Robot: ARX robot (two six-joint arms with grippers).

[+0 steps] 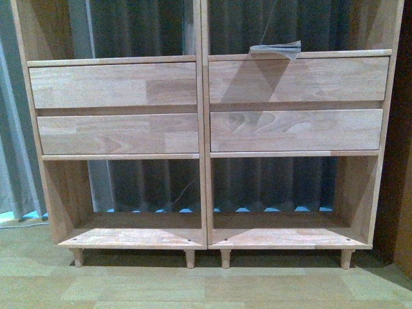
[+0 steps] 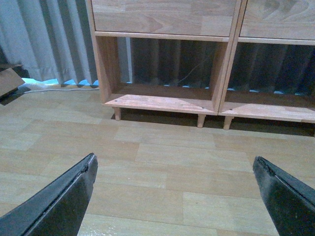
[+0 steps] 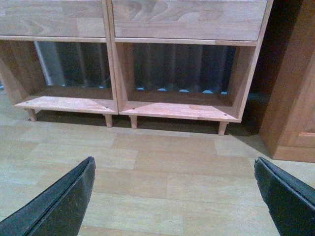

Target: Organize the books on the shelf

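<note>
The light wood shelf [image 1: 203, 106] fills the front view: two joined columns, each with two drawer fronts and an open bottom compartment on peg legs. A thin pale book [image 1: 277, 49] lies flat in the right column's upper compartment, its edge hanging over the top drawer. Neither arm shows in the front view. My left gripper [image 2: 174, 164] is open and empty, low over the wooden floor, facing the shelf [image 2: 162, 73]. My right gripper [image 3: 174, 164] is open and empty, also over the floor before the shelf [image 3: 177, 73]. No book shows in either wrist view.
Grey curtains [image 1: 148, 26] hang behind the shelf. A dark wooden cabinet [image 3: 295, 108] stands right of the shelf. A white cable [image 2: 54, 89] runs along the floor at the curtain's foot, near a brown box corner [image 2: 9, 81].
</note>
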